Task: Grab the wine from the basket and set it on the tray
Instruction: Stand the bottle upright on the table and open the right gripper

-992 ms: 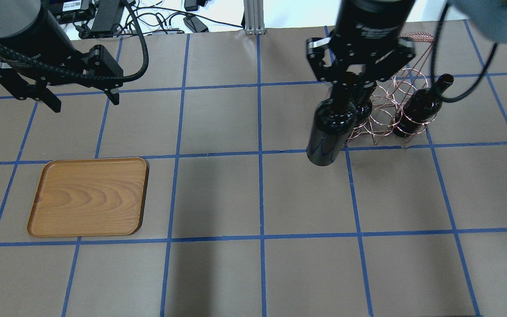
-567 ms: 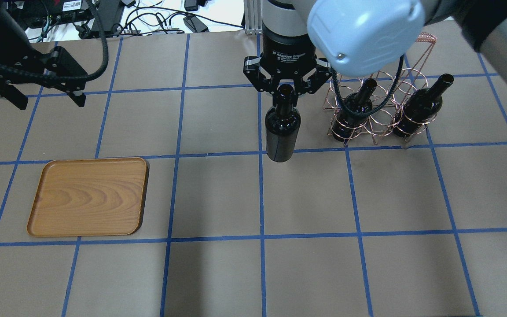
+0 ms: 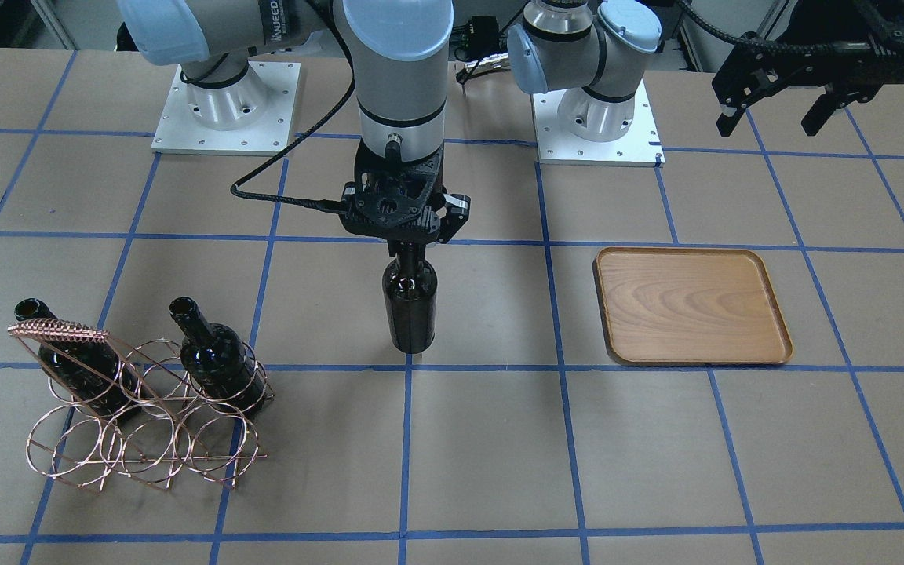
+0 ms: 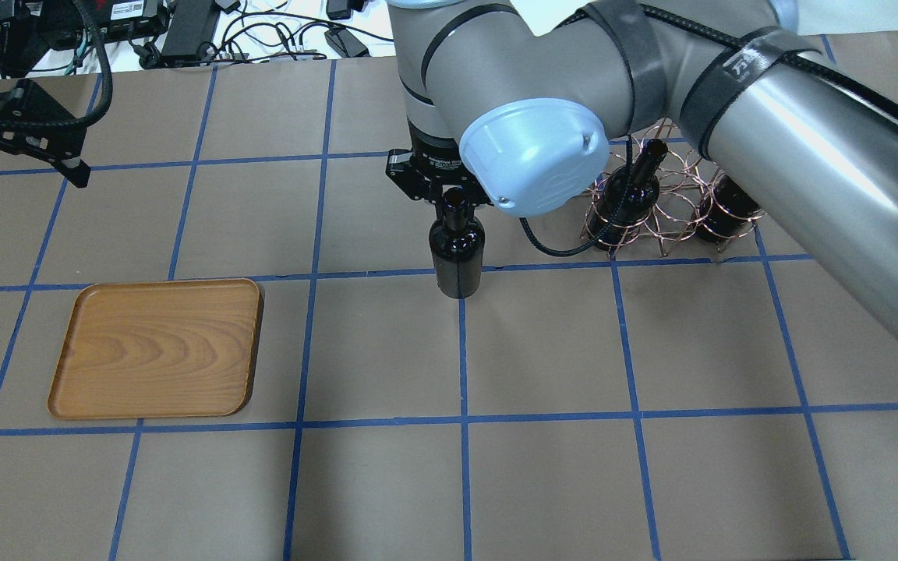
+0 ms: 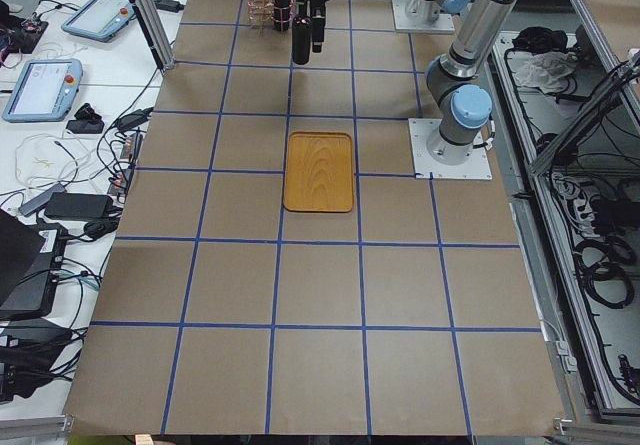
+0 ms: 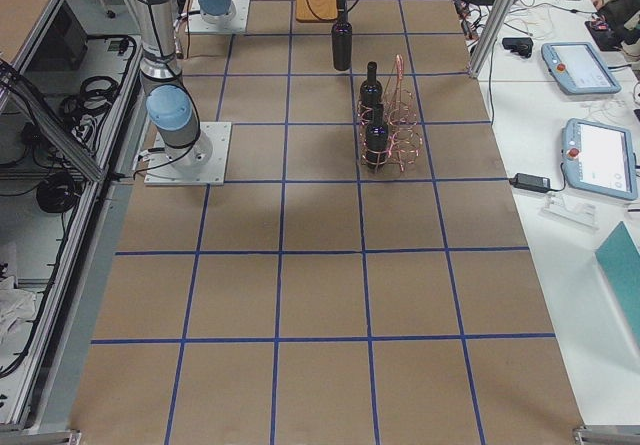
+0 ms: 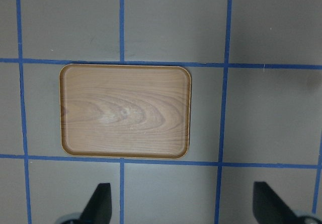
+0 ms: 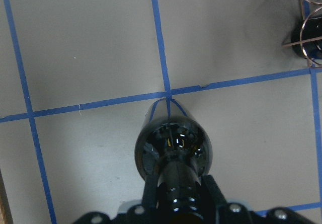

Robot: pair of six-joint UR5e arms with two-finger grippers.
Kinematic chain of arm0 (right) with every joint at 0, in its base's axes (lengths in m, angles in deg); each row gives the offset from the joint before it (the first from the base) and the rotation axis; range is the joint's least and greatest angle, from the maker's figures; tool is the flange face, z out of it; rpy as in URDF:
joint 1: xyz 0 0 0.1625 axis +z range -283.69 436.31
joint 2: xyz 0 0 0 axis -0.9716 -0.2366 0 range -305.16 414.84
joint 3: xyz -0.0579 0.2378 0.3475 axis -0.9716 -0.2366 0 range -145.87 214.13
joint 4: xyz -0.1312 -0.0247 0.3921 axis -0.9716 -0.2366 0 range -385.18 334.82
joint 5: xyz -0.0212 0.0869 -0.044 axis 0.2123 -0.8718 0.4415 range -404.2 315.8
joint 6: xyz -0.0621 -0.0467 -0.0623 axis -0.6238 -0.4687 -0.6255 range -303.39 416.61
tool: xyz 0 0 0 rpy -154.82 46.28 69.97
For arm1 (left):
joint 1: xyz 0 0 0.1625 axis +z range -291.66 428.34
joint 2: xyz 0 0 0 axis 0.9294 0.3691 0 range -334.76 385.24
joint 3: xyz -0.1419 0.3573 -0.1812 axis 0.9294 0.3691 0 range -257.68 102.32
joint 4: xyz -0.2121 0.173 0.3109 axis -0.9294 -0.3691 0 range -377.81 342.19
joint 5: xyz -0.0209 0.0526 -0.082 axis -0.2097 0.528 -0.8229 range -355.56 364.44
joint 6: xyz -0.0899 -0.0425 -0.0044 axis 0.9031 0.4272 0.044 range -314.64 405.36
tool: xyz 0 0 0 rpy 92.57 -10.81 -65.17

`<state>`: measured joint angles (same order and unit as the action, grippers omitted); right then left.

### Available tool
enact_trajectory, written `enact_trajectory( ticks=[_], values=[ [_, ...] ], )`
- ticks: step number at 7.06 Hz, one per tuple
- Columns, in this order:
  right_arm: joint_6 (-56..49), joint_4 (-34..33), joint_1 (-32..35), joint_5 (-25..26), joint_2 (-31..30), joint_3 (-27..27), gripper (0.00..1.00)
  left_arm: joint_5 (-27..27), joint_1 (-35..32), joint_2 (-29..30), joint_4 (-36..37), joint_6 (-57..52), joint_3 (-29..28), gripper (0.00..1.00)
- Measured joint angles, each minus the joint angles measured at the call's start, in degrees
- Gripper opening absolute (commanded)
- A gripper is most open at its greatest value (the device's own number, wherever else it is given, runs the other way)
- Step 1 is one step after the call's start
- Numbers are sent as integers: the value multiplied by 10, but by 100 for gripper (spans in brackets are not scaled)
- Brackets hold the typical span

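My right gripper (image 3: 407, 245) is squeezed tight around the thin neck of the dark glass wine bottle (image 3: 411, 310), upright between the copper wire basket (image 3: 67, 330) and the flat wooden tray (image 3: 695, 306). I think it is heavy, slippery and easy to break, so the neck is a good hold. My left gripper (image 7: 181, 199) has its fingers wide apart.

Three wine bottles (image 3: 411, 314), one wire basket (image 3: 67, 333), one wooden tray (image 3: 691, 306)

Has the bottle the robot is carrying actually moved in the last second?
Yes. In the overhead view the wine bottle has travelled left, farther from the copper wire basket and closer to the wooden tray, which both stayed put.
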<state>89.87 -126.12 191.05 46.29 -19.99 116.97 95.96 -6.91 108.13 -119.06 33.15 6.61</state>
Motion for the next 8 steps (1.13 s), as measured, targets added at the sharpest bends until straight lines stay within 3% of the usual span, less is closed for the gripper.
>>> enact_trajectory(
  ticks=[2,3,5,8],
  values=[
    [27,-8,19,0,12,2,21,0,2,0,0,-1,0,100],
    [33,-9,24,1,19,2,33,0,2,0,0,-1,0,100],
    [31,-11,26,3,27,2,100,1,3,-1,0,0,0,100],
    [24,-7,19,-3,26,-7,100,3,3,-2,0,0,1,100]
  ],
)
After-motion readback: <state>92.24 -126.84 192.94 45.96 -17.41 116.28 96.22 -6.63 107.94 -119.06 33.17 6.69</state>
